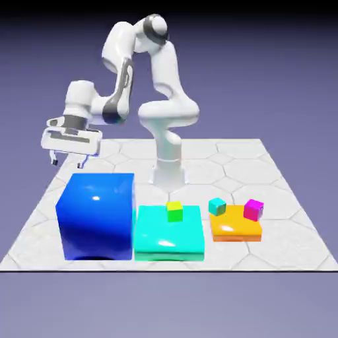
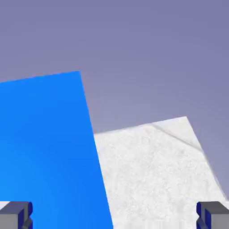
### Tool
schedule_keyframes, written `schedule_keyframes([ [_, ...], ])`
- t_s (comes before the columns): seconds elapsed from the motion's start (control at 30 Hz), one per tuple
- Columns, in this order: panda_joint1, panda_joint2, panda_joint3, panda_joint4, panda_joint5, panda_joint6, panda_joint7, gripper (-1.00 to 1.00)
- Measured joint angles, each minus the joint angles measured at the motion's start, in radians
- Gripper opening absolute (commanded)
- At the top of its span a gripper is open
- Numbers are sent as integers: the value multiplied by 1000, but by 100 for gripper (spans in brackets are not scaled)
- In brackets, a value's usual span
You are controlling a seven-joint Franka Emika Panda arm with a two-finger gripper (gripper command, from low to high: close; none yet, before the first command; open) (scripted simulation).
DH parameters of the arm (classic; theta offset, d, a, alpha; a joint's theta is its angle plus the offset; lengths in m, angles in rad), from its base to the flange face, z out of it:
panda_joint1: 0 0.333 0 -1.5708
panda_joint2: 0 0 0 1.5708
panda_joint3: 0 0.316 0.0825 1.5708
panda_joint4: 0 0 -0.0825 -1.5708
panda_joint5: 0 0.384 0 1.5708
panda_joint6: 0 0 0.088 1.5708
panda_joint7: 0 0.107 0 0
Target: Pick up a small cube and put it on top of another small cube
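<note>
At the left of the exterior view, above and just behind the big blue block (image 1: 96,214), my gripper (image 1: 67,158) hangs with its fingers pointing down and spread wide, nothing between them. I am well apart from what the task wants: the small magenta cube (image 1: 253,209) sits at the right of the frame, on the orange slab (image 1: 236,230), with a small cyan cube (image 1: 217,206) near it on the same slab. A yellow-green cube (image 1: 174,210) rests on the flat cyan block (image 1: 168,239) in the middle. Only one magenta cube shows here; if there is a second, I cannot find it in this view, perhaps because the blue block could hide something so small. My jaws stand released, I judge, because no pick has begun, and I am on the wrong side of the table for it. In the hand view, the blue block (image 2: 49,156) fills the lower left as a slanted blue face, the white table (image 2: 156,174) lies at lower right, and the backdrop takes the top. My two grey fingertips (image 2: 15,214) sit at the bottom corners, far apart, which confirms the open jaws more plainly than the outside camera does. What this view lacks is every small cube; only the exterior view tells me where the magenta cube is and that I must cross to the right.
</note>
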Motion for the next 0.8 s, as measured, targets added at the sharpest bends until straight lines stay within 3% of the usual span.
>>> schedule_keyframes([
  [0.8,345,-173,-799,-78,-500,27,-330,0],
])
